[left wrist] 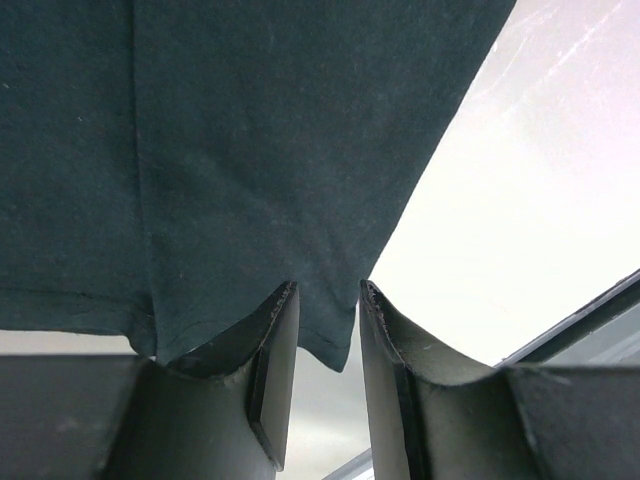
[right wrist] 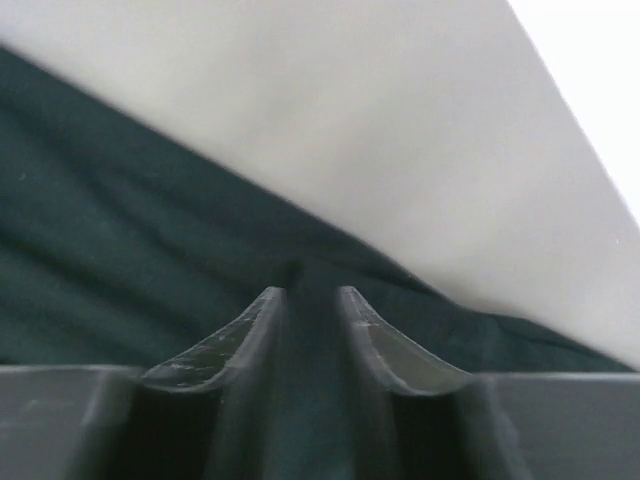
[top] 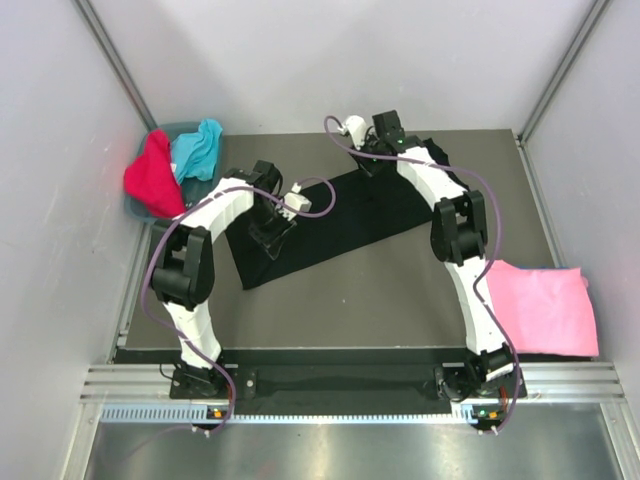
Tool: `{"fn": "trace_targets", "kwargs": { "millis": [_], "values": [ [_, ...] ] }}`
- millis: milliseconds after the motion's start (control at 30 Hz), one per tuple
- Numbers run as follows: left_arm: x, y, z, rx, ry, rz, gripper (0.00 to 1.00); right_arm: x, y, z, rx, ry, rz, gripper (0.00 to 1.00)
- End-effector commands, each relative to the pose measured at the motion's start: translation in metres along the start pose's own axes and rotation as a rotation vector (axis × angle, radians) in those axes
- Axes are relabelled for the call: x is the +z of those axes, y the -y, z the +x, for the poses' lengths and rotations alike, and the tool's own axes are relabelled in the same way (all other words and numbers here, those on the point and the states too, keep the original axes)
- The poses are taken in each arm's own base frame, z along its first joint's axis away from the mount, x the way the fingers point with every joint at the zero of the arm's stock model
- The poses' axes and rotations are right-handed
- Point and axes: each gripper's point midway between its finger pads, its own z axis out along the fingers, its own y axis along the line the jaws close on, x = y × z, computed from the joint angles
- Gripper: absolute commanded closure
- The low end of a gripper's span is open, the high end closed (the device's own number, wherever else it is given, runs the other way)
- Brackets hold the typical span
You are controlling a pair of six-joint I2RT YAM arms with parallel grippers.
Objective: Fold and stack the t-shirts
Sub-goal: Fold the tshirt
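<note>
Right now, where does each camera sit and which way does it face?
Top: above and behind, looking down on the table and black shirt; left arm, right arm show.
Left wrist: on its arm, looking past the left pincer at the shirt's edge.
Right wrist: on its arm, past the right pincer at folds.
Shared: all three see the black shirt.

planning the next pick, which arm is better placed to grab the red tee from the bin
Left. The red t-shirt sits in the bin beside the left arm; the right gripper is farther off, on the black t-shirt.
</note>
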Motion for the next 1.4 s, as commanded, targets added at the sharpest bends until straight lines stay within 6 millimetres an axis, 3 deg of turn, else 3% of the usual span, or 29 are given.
{"fn": "trace_targets", "kwargs": {
  "millis": [0, 33, 100, 200, 233, 300, 333, 400, 500, 667, 900, 1033, 1367],
  "values": [
    [-0.016, 0.003, 0.0, 0.012, 0.037, -0.025, 0.64, -0.028, -0.012, -0.04, -0.037, 0.08, -0.042, 0.66],
    [-0.016, 0.001, 0.001, 0.012, 0.032, -0.035, 0.64, -0.032, -0.013, -0.046, -0.039, 0.096, -0.055, 0.56],
    [-0.026, 0.002, 0.002, 0.023, 0.041, -0.051, 0.64, -0.041, -0.007, -0.058, -0.006, 0.124, -0.041, 0.51],
    [-0.052, 0.004, -0.002, 0.095, 0.092, -0.09, 0.62, -0.078, 0.036, -0.102, 0.124, 0.274, 0.078, 0.47],
    [-0.058, 0.006, -0.001, 0.121, 0.101, -0.094, 0.6, -0.104, 0.058, -0.111, 0.17, 0.321, 0.142, 0.42],
    [-0.067, 0.007, 0.005, 0.195, 0.103, -0.114, 0.33, -0.122, 0.082, -0.118, 0.275, 0.426, 0.222, 0.34],
    [-0.069, 0.009, 0.01, 0.212, 0.09, -0.113, 0.26, -0.148, 0.099, -0.127, 0.289, 0.481, 0.268, 0.3],
    [-0.067, 0.014, 0.019, 0.285, 0.052, -0.073, 0.15, -0.159, 0.106, -0.13, 0.301, 0.506, 0.275, 0.29],
    [-0.059, 0.022, 0.041, 0.336, -0.057, 0.002, 0.19, -0.159, 0.109, -0.115, 0.321, 0.448, 0.273, 0.28],
    [-0.042, 0.012, 0.062, 0.413, -0.157, -0.006, 0.26, -0.163, 0.11, -0.086, 0.397, 0.38, 0.29, 0.28],
    [-0.003, 0.009, 0.063, 0.348, -0.192, 0.015, 0.32, -0.175, 0.124, -0.045, 0.449, 0.295, 0.36, 0.28],
    [0.019, 0.005, 0.061, 0.316, -0.192, -0.004, 0.32, -0.181, 0.134, -0.036, 0.483, 0.29, 0.371, 0.28],
    [0.056, -0.001, 0.074, 0.248, -0.218, -0.037, 0.32, -0.188, 0.127, -0.028, 0.486, 0.268, 0.361, 0.27]
  ]
}}
